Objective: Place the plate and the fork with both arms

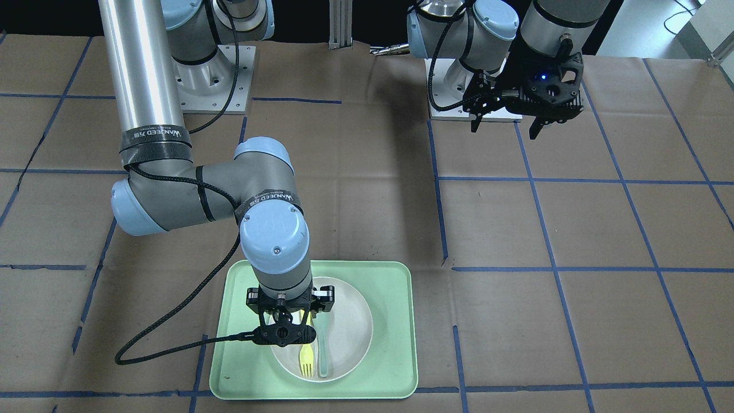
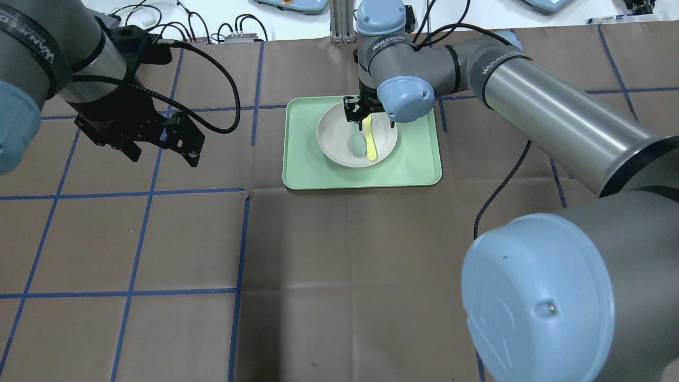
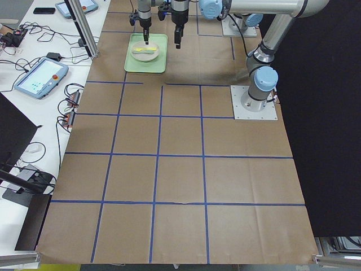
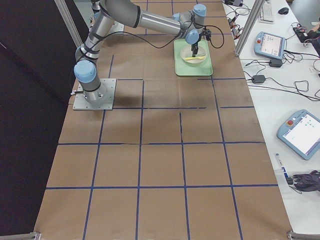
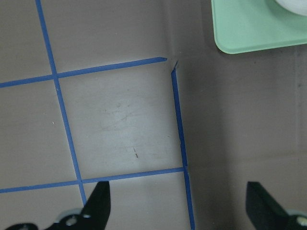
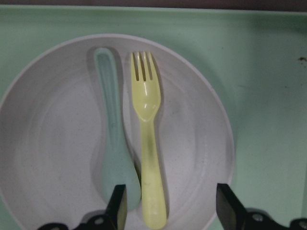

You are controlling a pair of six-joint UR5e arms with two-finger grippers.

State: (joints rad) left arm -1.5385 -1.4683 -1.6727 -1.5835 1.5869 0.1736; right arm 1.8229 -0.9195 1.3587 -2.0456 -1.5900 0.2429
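The off-white plate (image 1: 350,327) sits on the pale green tray (image 1: 390,298). The yellow fork (image 6: 147,139) and a grey-green spoon (image 6: 112,143) lie side by side in the plate. My right gripper (image 6: 171,206) is open low over the plate, its fingers (image 6: 117,208) on either side of the spoon's bowl and the fork's handle, holding nothing. In the overhead view the right gripper (image 2: 366,114) stands over the plate (image 2: 334,139) and the fork (image 2: 371,143). My left gripper (image 2: 162,154) is open and empty, well to the left of the tray over bare table.
The tray (image 2: 414,164) lies at the far middle of the brown, blue-taped table. Its corner shows at the top of the left wrist view (image 5: 249,33). The right arm's black cable (image 1: 160,338) trails beside the tray. Arm bases stand at the robot's edge.
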